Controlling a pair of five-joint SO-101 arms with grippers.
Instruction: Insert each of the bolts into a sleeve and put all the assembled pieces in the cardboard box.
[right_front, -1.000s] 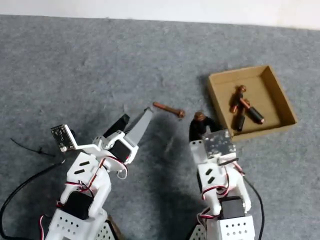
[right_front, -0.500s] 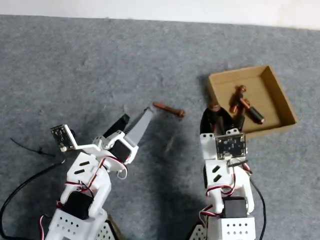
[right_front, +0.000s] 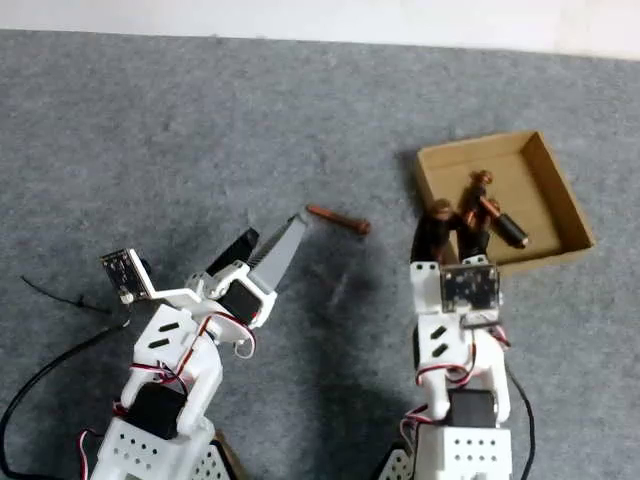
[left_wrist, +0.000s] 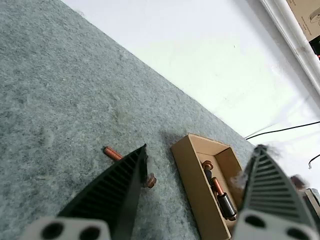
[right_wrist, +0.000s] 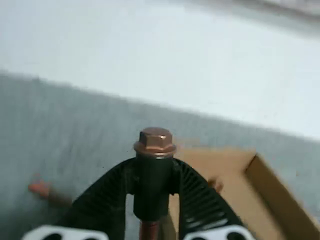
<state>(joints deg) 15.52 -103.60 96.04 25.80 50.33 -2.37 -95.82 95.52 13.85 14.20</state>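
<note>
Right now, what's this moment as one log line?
right gripper: shut on assembled piece | left gripper: open | loose bolt: unsleeved | cardboard box: holds finished pieces

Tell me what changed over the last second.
The right gripper, shut on a sleeved bolt, swung away from the left arm toward the box and now holds the piece at its edge. The left gripper stayed open and still. The loose bolt, the box and the pieces in it did not move.
</note>
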